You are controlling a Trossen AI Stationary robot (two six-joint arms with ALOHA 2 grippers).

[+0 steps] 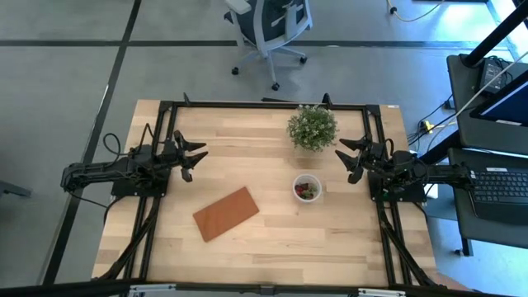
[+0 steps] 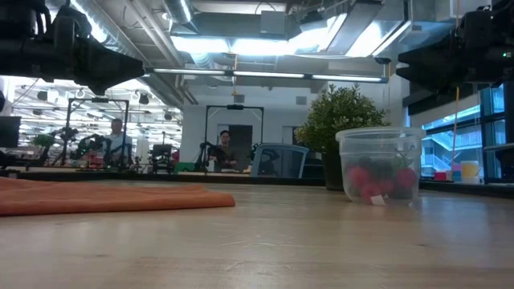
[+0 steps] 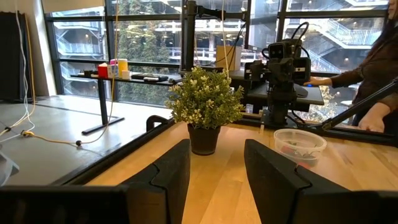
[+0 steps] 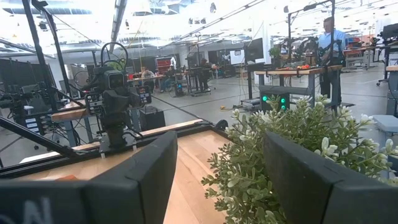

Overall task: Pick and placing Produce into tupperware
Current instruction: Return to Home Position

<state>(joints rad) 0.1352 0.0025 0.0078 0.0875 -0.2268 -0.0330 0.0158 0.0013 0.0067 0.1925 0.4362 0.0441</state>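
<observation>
High view: produce (image 1: pixel 308 190) lay in the tupperware (image 1: pixel 307 178); left hand (image 1: pixel 196 159) well apart from it, right hand (image 1: pixel 346 161) near, both released; we judged retracting should avoid nudging it.

Plant (image 3: pixel 205 106) and tupperware (image 3: pixel 300 144) beyond spread left gripper (image 3: pixel 216 152)

A grey floor (image 1: pixel 66 49) with dark lines surrounds the bench (image 1: pixel 272 247), an office chair (image 1: pixel 271 21) standing well apart from both jaws.
</observation>
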